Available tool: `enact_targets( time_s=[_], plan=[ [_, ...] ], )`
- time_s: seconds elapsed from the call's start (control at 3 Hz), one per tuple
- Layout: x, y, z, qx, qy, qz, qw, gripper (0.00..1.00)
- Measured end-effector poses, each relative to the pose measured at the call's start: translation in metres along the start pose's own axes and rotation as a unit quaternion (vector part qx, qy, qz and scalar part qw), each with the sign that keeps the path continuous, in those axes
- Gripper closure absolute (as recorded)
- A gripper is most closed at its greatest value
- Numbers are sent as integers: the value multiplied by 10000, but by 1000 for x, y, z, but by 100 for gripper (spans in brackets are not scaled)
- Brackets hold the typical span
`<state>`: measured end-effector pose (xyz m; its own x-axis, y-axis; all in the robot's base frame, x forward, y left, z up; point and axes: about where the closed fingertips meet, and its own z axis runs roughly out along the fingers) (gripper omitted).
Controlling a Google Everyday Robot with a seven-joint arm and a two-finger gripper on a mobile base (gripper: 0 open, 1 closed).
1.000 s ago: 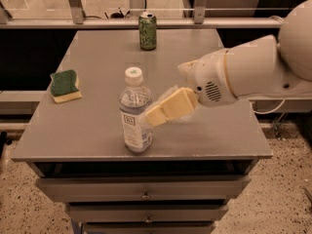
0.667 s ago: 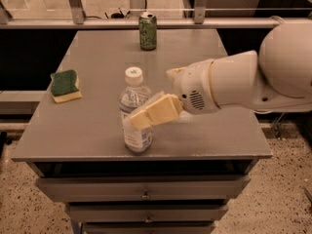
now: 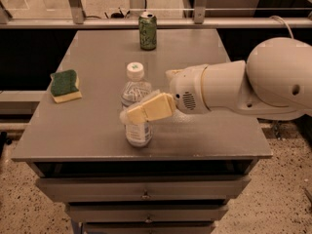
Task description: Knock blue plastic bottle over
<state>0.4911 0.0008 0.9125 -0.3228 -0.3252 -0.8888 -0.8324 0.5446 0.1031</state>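
Note:
The blue plastic bottle (image 3: 134, 88), clear with a white cap and a pale label, stands upright near the front middle of the grey table (image 3: 214, 135). My gripper (image 3: 141, 110), cream-coloured at the end of a bulky white arm (image 3: 243, 84), reaches in from the right. It lies across the front of the bottle's lower body at label height and covers part of it. The bottle looks touched by it or very close to it.
A green drink can (image 3: 147, 30) stands at the table's far edge. A green and yellow sponge (image 3: 65, 85) lies at the left side. Drawers (image 3: 146, 194) sit under the tabletop. A metal railing (image 3: 195, 18) runs behind the table.
The arm has moved left, and the gripper has gone from the bottle's right side to lying across its front. The bottle still stands upright but has shifted slightly back.

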Motion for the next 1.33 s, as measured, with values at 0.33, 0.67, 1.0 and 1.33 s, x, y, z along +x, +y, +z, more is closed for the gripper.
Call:
enact_targets(
  time_s=[0.33,0.67,1.0,1.33],
  plan=[
    [2,-60,9,300,-87,99,9995,0],
    [-3,-103,14,473,-186,115,9986,0],
    [-18,-133,15,613,-337,35,9975,0],
    [-25,-146,18,653,-437,8,9969,0]
  ],
)
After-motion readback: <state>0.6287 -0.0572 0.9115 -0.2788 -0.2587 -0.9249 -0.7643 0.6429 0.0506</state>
